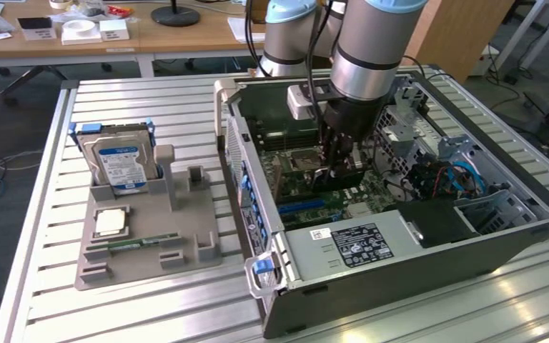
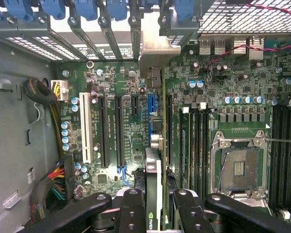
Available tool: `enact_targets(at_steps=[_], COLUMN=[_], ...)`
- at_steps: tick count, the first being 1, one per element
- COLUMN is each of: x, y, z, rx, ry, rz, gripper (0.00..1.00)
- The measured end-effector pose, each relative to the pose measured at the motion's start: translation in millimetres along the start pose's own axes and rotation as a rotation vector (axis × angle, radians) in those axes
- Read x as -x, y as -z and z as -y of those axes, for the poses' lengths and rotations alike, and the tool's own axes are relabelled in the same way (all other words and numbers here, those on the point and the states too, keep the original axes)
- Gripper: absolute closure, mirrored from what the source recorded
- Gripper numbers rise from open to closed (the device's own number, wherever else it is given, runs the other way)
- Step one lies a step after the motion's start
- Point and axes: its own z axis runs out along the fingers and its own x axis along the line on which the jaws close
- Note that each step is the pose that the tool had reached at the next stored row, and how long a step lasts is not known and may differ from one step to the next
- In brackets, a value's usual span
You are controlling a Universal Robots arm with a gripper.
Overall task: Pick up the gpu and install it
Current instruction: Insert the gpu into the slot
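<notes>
Grip: the gripper [image 2: 157, 206] has its jaws pinching the gpu [image 2: 153, 170] by its two flat faces, inside the computer case [image 1: 399, 279].
Card position: on edge, in line with the blue slot [image 2: 151, 104], likely so its connector meets it; whether it is seated is unclear.
Writing: an NVIDIA mark on the card.
Left on desk: the hard drive [image 1: 117, 163], its label unreadable.

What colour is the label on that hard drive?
Blue and white; the hard drive shows best in the exterior view.
</notes>
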Motion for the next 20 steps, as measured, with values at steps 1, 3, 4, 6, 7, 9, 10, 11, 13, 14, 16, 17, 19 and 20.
enact_targets(at_steps=[1,3,4,6,7,9,10,11,13,14,16,17,19,20], x=[0.0,0.0,0.0,0.0,0.0,0.0,0.0,0.0,0.0,0.0,0.0,0.0,0.0,0.0], y=[0.0,0.1,0.0,0.0,0.0,0.0,0.0,0.0,0.0,0.1,0.1,0.0,0.0,0.0], z=[0.0,-0.1,-0.1,0.0,0.0,0.0,0.0,0.0,0.0,-0.1,-0.1,0.0,0.0,0.0], rx=[0.0022,0.0058,0.0069,0.0102,0.0125,0.0173,0.0203,0.0236,0.0291,0.0310,0.0316,0.0316,0.0316,0.0316], ry=[0.000,0.000,0.000,0.000,0.000,-0.001,-0.001,-0.001,-0.001,-0.001,-0.001,-0.001,-0.001,-0.001], rz=[-0.0001,-0.0004,-0.0004,-0.0005,-0.0005,-0.0008,-0.0009,-0.0011,-0.0014,-0.0015,-0.0016,-0.0014,-0.0014,-0.0015], gripper=[0.73,0.73,0.73,0.73,0.73,0.73,0.73,0.73,0.73,0.73,0.73,0.73,0.73,0.73])
